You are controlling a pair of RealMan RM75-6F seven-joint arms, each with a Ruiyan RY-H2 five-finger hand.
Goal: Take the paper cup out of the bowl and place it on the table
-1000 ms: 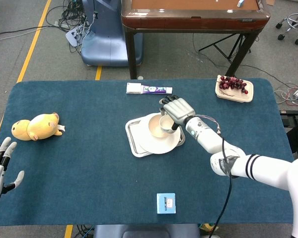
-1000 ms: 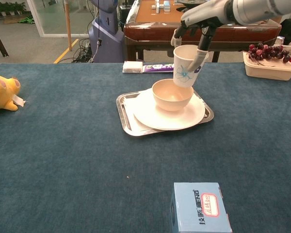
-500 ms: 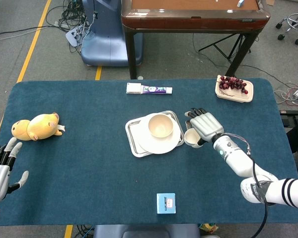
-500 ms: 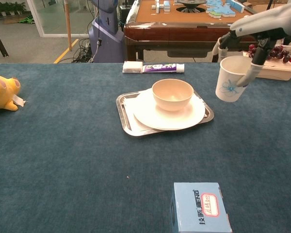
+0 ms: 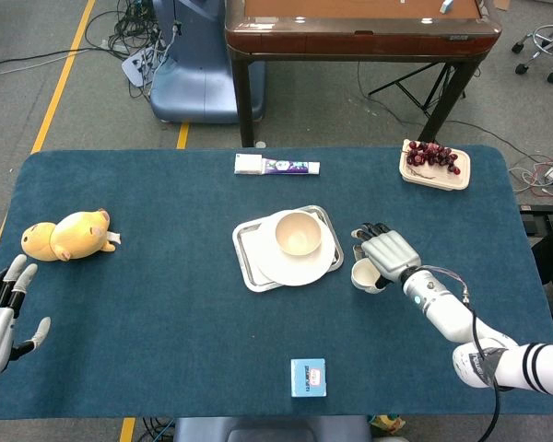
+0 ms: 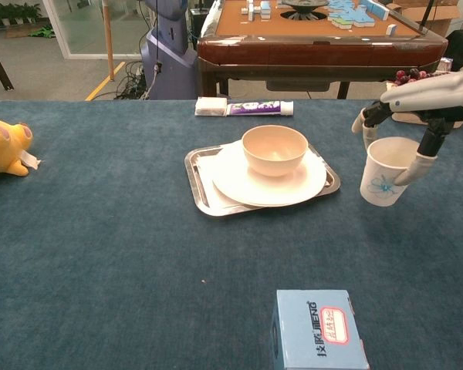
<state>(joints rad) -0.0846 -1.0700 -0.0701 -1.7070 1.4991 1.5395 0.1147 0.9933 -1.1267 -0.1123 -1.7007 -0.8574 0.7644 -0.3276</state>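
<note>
Right of the tray (image 6: 197, 185), the right hand (image 6: 420, 104) grips the cup (image 6: 386, 171) by its rim, still a little above the table. Confirm full contact, then spread the fingers without tipping it.

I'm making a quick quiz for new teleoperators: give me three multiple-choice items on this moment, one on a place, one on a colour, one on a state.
1. Where is the paper cup?
A. inside the bowl
B. right of the tray, near the table
C. beside the plush toy

2. What colour is the plush toy?
A. yellow
B. green
C. red

3. What is the right hand doing?
A. resting flat on the table
B. holding the cup
C. pressing the blue box

Answers: 1 B, the cup is clear of the bowl and tray; 2 A, it is yellow in both views; 3 B, fingers reach down around the cup's rim.
</note>
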